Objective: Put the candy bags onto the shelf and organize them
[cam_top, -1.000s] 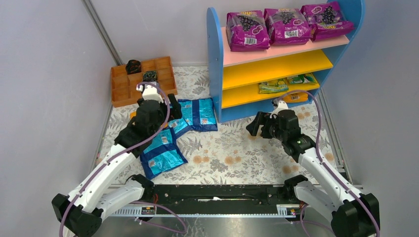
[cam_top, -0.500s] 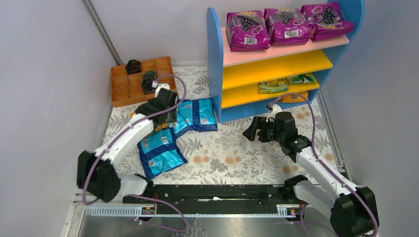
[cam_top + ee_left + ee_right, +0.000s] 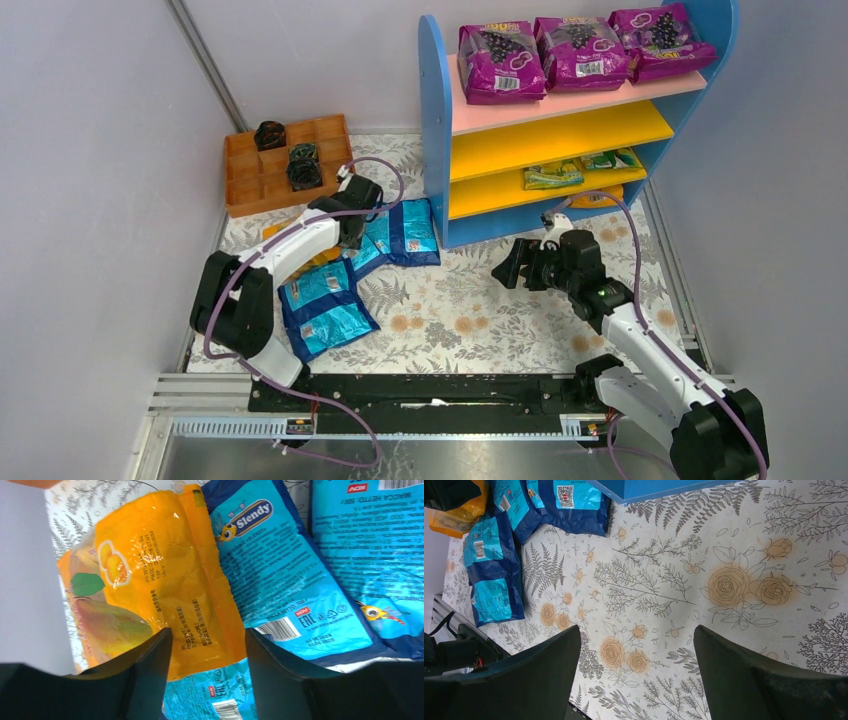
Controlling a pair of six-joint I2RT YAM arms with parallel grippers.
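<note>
An orange candy bag [image 3: 150, 580] with fruit print lies on the mat, partly over blue candy bags [image 3: 280, 580]. My left gripper [image 3: 206, 635] hangs low over the orange bag's end. Its jaws are apart, with the bag's seam edge between them and the bag still flat. In the top view the left gripper [image 3: 350, 232] sits beside three blue bags [image 3: 405, 228]. My right gripper [image 3: 505, 265] stands open over bare mat in front of the shelf [image 3: 435, 130], nothing between its fingers [image 3: 549, 665]. Green-yellow bags [image 3: 552, 177] lie on a lower yellow board.
Three purple grape bags [image 3: 500, 60] fill the pink top board. An orange compartmented tray [image 3: 255, 185] with dark items stands back left, close behind the left gripper. Another orange bag [image 3: 598, 197] lies at the shelf's bottom. Grey walls close in left and right.
My left arm has come down toward the bags by the tray, and its jaws have narrowed over the orange bag. The right gripper drifted slightly and stayed open.
</note>
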